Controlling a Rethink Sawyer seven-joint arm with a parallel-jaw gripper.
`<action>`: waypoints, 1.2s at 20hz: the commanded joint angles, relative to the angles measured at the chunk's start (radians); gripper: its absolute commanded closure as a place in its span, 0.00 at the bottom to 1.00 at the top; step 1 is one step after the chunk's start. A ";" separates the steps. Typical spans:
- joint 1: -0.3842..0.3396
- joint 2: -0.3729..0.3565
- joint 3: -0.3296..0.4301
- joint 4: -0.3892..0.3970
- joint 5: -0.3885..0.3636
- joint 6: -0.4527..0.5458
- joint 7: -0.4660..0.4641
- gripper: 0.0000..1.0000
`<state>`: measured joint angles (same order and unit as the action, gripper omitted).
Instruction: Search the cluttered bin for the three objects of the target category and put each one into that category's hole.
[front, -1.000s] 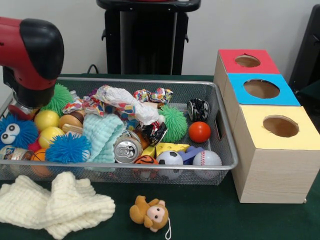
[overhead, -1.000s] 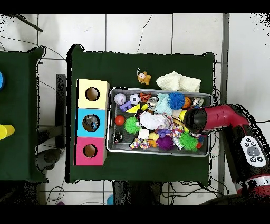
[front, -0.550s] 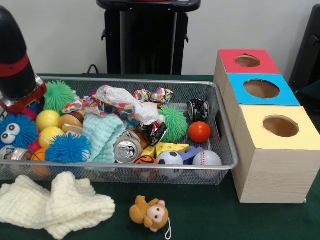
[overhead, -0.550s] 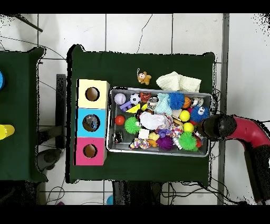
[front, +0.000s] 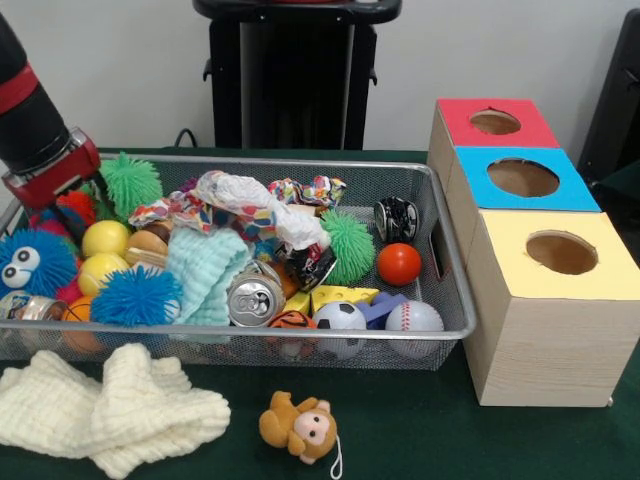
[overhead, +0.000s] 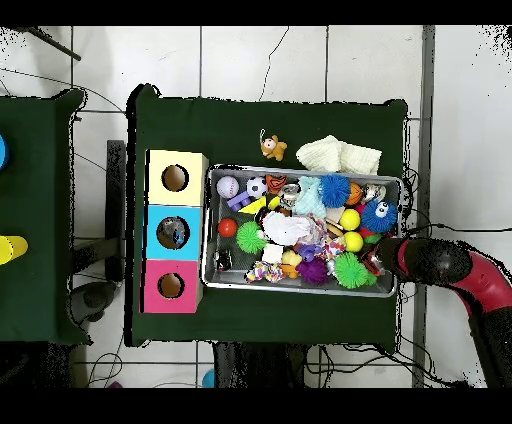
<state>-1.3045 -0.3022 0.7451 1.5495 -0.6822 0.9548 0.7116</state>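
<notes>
From my remote station I see a wire bin (front: 440, 300) on a green table (front: 420, 440), packed with toys; the arm (front: 35, 120) leans in over its left end in the front view, and the gripper (front: 62, 205) sits low among the toys at that end, but I cannot tell how far it is open or whether it holds anything, since the arm and clutter hide its tips. In the overhead view the arm (overhead: 455, 270) enters from the right, its end at the bin's right edge. Beside the gripper lie a green spiky ball (front: 130, 183), a blue fuzzy toy with eyes (front: 30, 262), two yellow balls (front: 104, 238), and a blue spiky ball (front: 135, 295); mid-bin I see a mint cloth (front: 205, 270), a crushed can (front: 254, 298), crumpled paper (front: 245, 200), and a second green spiky ball (front: 348, 245). Toward the right end sit an orange ball (front: 399, 263), a soccer ball (front: 340, 317), and a baseball (front: 413, 316). Just right of the bin stand three boxes with round holes, red (front: 495, 122), blue (front: 522, 178), yellow (front: 560, 253). In front of the bin lie a cream cloth (front: 110, 405) and a small monkey toy (front: 303, 425).
</notes>
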 joint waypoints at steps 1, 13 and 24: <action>0.001 0.100 0.133 0.154 0.050 -0.042 -0.212 0.00; 0.049 0.225 0.095 0.130 -0.028 -0.206 -0.088 0.00; 0.143 0.186 0.015 0.208 -0.054 -0.463 0.124 0.00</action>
<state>-1.2477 -0.2342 0.8235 1.6526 -0.6557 0.5927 0.7116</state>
